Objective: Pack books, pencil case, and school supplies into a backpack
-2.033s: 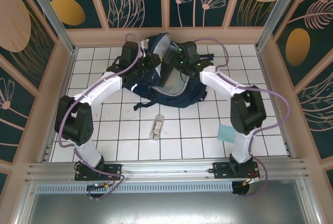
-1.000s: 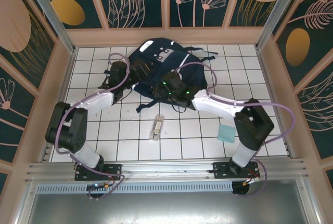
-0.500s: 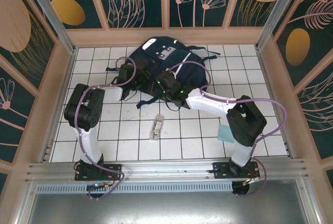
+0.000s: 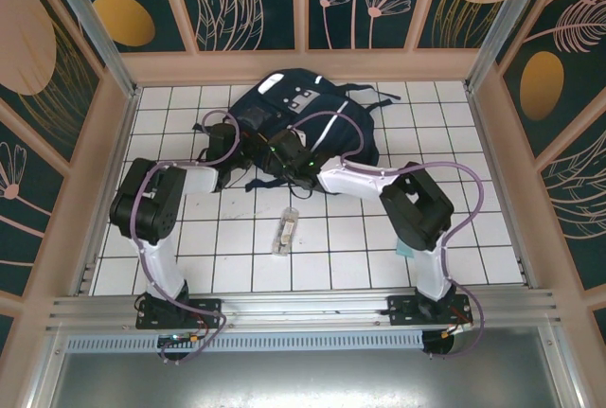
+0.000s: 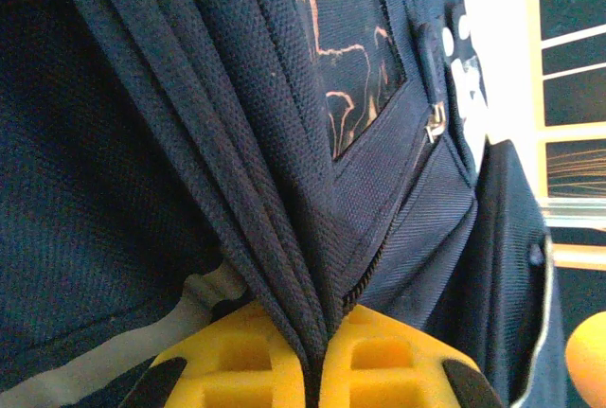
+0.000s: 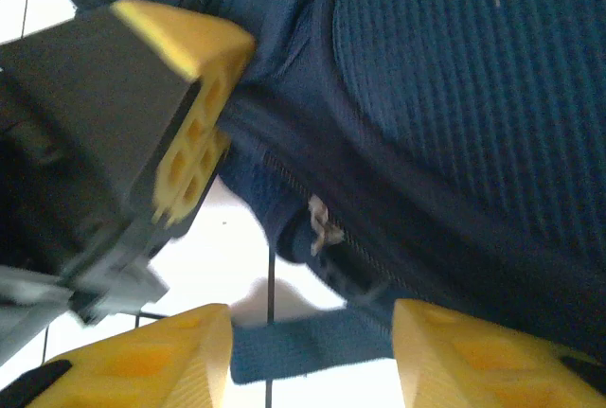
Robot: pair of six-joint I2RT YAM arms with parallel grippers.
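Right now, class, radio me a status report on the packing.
Left gripper shut on a backpack fold. Right gripper open astride a strap. Clear tube on the tiles, not yet packed.

The near half of the surface (image 4: pixel 341 261) is open tile, apart from a small clear tube (image 4: pixel 287 229) lying at its middle and a light teal pad at its right. The backpack (image 4: pixel 317 115) fills the far middle, and no strip is left between it and the back wall (image 4: pixel 303 65). Bare tiles run along both of its sides. At its near-left edge room is tight. The left claw (image 5: pixel 317 361) is pinched on a fabric fold there. The right claw (image 6: pixel 312 351) is just beside it, jaws apart over a strap (image 6: pixel 303 346). The right arm (image 4: pixel 365 181) bars the way across the middle.
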